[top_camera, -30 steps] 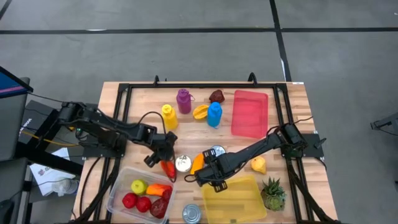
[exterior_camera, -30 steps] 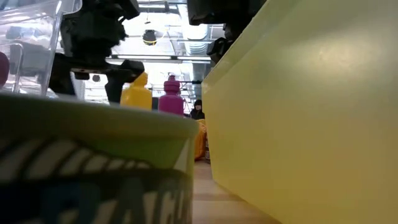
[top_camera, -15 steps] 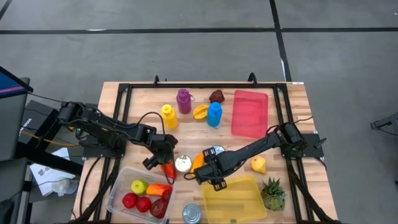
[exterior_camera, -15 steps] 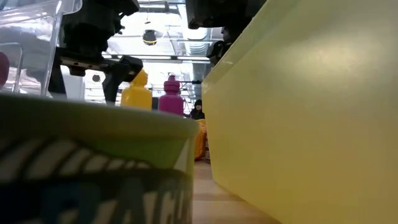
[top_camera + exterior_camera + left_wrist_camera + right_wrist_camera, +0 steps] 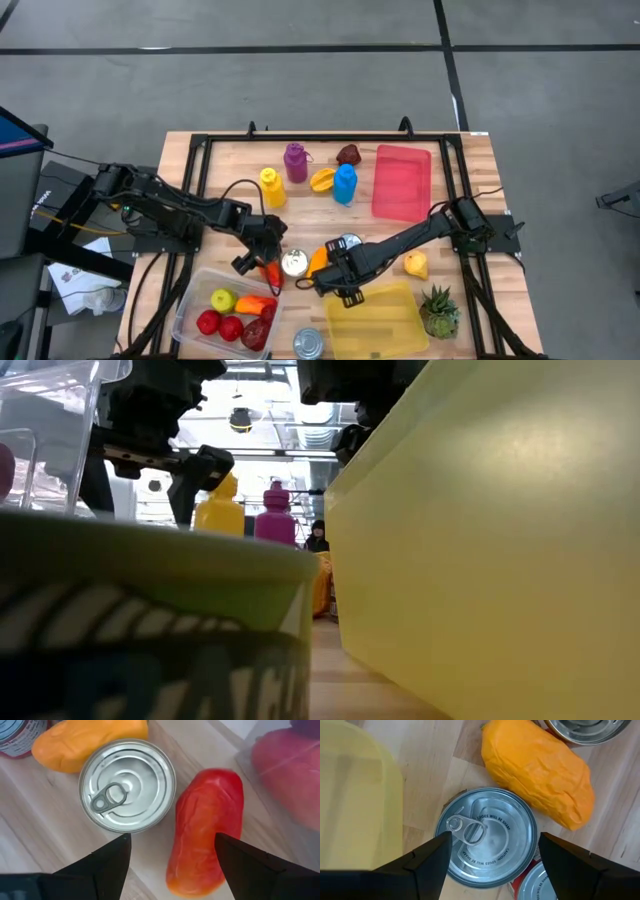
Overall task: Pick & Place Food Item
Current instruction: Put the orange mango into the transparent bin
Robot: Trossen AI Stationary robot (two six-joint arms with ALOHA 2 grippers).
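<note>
My left gripper is partly open and empty, over the long red plastic pepper lying by the shiny tin can. The pepper looks light, smooth and slippery, so I'd pinch its middle. My right gripper waits open above another can.

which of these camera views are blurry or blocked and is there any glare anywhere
Low view: mostly blocked by the out-of-focus can and yellow container right against the lens, with bright ceiling lights behind. Left wrist view: sharp on the red pepper, soft sheen on the can lid. Right wrist view: crisp, the yellow container blurred. High view: evenly lit, no glare.
</note>
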